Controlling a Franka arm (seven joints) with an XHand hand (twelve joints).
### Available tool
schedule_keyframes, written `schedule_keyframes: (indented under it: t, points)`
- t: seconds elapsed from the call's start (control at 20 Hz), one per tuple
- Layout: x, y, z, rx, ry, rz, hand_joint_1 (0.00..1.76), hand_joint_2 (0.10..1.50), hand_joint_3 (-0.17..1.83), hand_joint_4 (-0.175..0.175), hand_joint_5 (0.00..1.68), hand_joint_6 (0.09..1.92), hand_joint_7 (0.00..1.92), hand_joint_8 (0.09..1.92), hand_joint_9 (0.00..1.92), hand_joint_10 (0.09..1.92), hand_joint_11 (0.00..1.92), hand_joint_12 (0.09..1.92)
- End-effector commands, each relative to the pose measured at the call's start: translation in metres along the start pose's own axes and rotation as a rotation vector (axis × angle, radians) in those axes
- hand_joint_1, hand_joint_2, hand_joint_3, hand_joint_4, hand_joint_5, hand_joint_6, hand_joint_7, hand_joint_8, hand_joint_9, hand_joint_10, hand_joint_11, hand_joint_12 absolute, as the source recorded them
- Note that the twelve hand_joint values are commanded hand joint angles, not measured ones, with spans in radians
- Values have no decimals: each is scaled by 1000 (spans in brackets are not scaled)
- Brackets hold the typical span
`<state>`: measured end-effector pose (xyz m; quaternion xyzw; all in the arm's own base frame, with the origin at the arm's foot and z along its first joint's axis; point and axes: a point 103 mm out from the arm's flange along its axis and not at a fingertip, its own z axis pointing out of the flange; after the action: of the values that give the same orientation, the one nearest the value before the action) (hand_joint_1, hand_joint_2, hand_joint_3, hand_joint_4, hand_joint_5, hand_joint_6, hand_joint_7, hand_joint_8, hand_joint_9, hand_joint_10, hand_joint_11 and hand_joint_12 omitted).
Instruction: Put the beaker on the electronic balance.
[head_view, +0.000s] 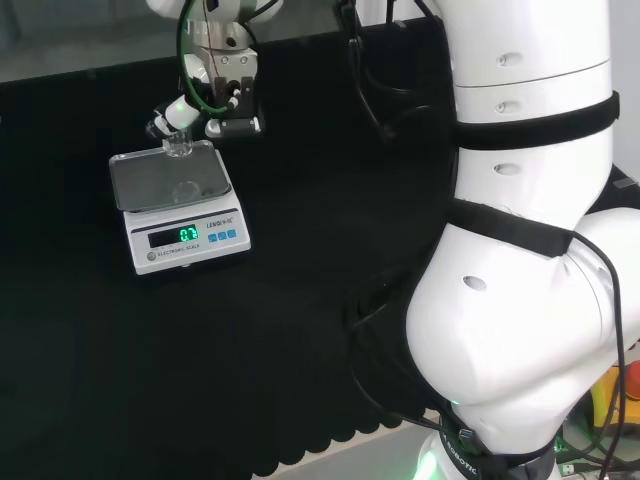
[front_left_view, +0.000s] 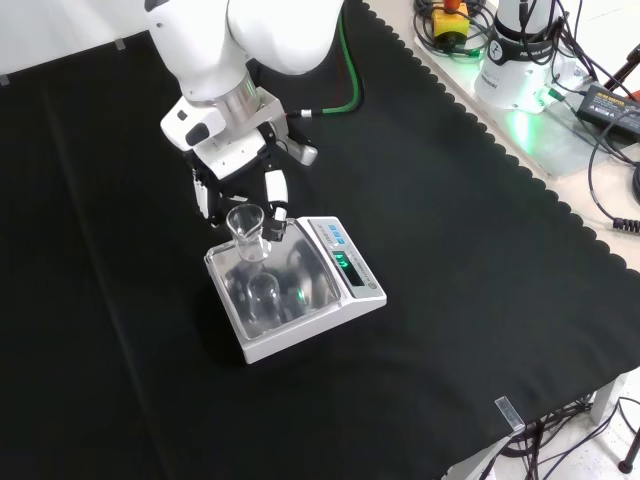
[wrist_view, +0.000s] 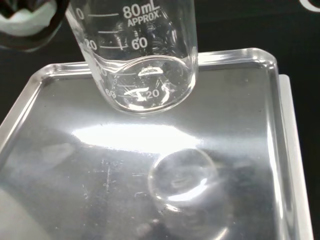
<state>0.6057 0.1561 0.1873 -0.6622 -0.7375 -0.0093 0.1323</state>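
Over the far edge of the balance's pan, as the head view shows it, we note the hand (head_view: 205, 105) grasping a small clear beaker (head_view: 178, 146), fingers curled round its upper wall. The front view places the beaker (front_left_view: 247, 231) at the pan's upper-left edge, just below the hand (front_left_view: 240, 180), with black and white fingers (front_left_view: 275, 190) on either side of the glass. The beaker stands upright and looks empty. The wrist view shows its base (wrist_view: 145, 90) above the shiny steel pan (wrist_view: 75, 190), with its round reflection lower on the metal; we cannot tell whether the base touches the pan. The electronic balance (front_left_view: 355, 285) sits on the black cloth of the bench (front_left_view: 480, 250), its green display lit. In the head view the arm's white links (head_view: 530, 250) stand at the right.
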Motion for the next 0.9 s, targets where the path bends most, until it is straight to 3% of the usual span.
schedule_keyframes:
  t: [0.05, 0.45, 0.9]
  points:
    - [5, 6, 16, 50, -26, -19, 1182, 540, 982, -175, 1193, 978, 1703, 514, 1802, 441, 1587, 729]
    - [9, 9, 34, 88, -56, -31, 1182, 539, 984, -175, 1192, 981, 1703, 515, 1800, 448, 1585, 732]
    - [9, 10, 38, 88, -63, -33, 1181, 538, 987, -175, 1192, 983, 1703, 516, 1798, 456, 1583, 736]
